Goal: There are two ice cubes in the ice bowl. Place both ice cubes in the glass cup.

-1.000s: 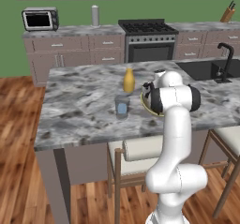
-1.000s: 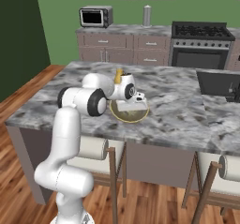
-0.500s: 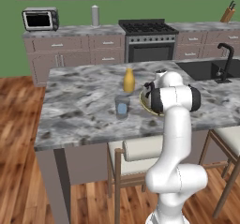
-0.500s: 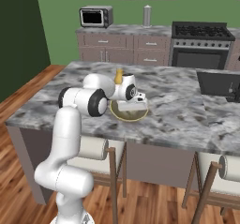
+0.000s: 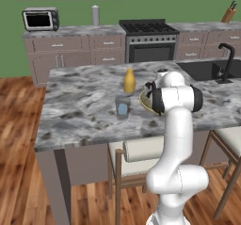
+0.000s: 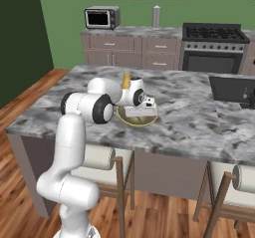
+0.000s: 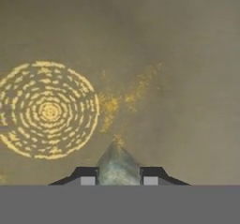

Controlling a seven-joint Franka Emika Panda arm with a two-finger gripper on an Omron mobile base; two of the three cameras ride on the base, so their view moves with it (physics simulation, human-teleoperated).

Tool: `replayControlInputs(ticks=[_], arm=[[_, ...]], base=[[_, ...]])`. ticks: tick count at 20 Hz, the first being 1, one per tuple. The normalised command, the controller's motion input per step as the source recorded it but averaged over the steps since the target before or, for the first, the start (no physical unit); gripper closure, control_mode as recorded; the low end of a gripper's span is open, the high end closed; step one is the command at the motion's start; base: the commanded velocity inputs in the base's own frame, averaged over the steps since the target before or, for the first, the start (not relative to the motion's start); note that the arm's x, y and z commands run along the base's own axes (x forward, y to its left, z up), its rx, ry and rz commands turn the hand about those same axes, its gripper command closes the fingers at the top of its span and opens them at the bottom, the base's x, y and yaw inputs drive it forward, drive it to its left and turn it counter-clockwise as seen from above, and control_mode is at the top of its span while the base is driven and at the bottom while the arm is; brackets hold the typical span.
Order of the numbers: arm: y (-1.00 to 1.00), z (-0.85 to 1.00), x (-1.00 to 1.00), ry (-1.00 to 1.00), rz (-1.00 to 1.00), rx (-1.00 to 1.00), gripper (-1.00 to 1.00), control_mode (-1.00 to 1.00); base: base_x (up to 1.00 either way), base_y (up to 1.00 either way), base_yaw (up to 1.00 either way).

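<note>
**Ice cube pinched inside the bowl**

While the arm reaches low over the marble table (image 5: 80, 106), the end effector (image 7: 118, 178) sits down inside the ice bowl (image 6: 130, 120), its fingers (image 7: 87, 177) clenched on an ice cube (image 7: 117, 164) that shows as a pale wedge between the tips against the olive bowl floor. The glass cup (image 5: 123, 107) stands on the table just left of the bowl, with something pale blue inside it. A yellow-orange bottle (image 5: 129, 81) stands behind the cup.
</note>
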Motion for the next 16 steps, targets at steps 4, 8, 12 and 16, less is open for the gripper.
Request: replayControlInputs(ticks=[4,8,12,16], arm=[[0.21,0.94,-0.31,-0.25,-0.01,0.03,1.00,-1.00],[0.50,1.00,-0.14,-0.23,-0.05,0.06,1.00,-1.00],[0.75,0.71,-0.10,-0.15,-0.04,0.12,1.00,-1.00],[0.83,0.58,-0.02,-0.06,-0.06,0.15,1.00,-1.00]], base=[[0.00,0.00,0.00],[0.00,0.00,0.00],[0.00,0.00,0.00],[0.00,0.00,0.00]])
